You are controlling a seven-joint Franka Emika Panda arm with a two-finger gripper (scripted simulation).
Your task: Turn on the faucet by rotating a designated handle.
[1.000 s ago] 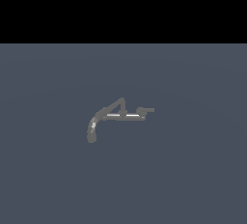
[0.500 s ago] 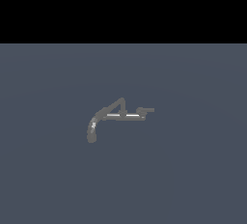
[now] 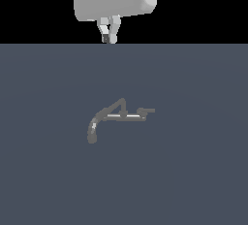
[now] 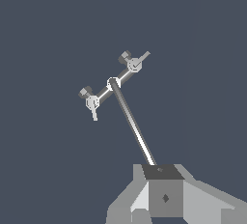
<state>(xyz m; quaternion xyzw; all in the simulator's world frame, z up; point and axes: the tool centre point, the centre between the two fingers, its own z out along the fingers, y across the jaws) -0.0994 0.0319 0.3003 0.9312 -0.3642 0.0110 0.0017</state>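
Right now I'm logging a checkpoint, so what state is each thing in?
gripper: in the air above and apart from the faucet, holding nothing; fingers close together.
faucet: on the grey surface, untouched, spout curving down.
handle: short flat lever at the exterior view's right end, free of contact.

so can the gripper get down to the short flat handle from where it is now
Probably yes. The gripper hangs well above the faucet, touching nothing, and nothing stands between it and the handle at the exterior view's right end. The jaws look nearly closed, holding nothing.
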